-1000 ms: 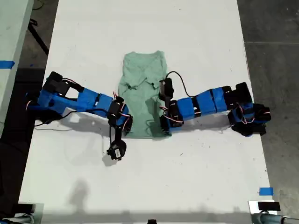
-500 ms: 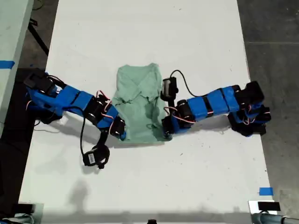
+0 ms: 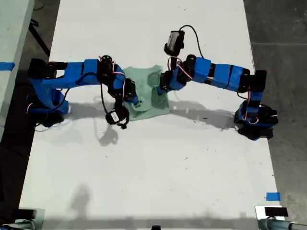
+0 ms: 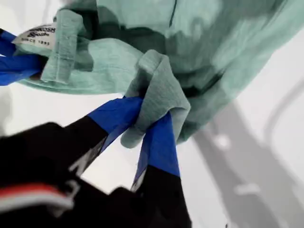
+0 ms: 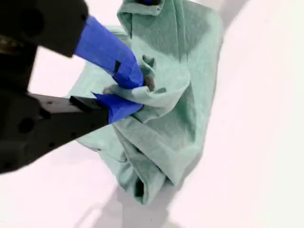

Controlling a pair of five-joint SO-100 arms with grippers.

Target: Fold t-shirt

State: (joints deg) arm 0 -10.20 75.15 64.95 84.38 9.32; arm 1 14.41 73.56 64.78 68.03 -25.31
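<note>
The pale mint-green t-shirt (image 3: 146,91) lies bunched at the middle of the white table (image 3: 153,167). Two blue arms reach it, one from each side of the exterior view. One gripper (image 3: 133,99) meets its edge on the exterior view's left, the other gripper (image 3: 160,89) its edge on the right. The wrist views do not show which arm is which. My first gripper (image 4: 147,116) is shut on a fold of the t-shirt (image 4: 213,42). My second gripper (image 5: 137,91) is shut on a crumpled fold of the t-shirt (image 5: 175,133), and cloth hangs below it.
A white label (image 4: 40,34) shows on the cloth beside the other gripper's blue finger (image 4: 14,66). Arm shadows fall on the table (image 3: 201,112) near the shirt. Dark floor borders the table at both sides of the exterior view.
Both grippers have moved toward the far side of the table, carrying the shirt's near hem. The shirt, flat and long before, is now short and bunched.
</note>
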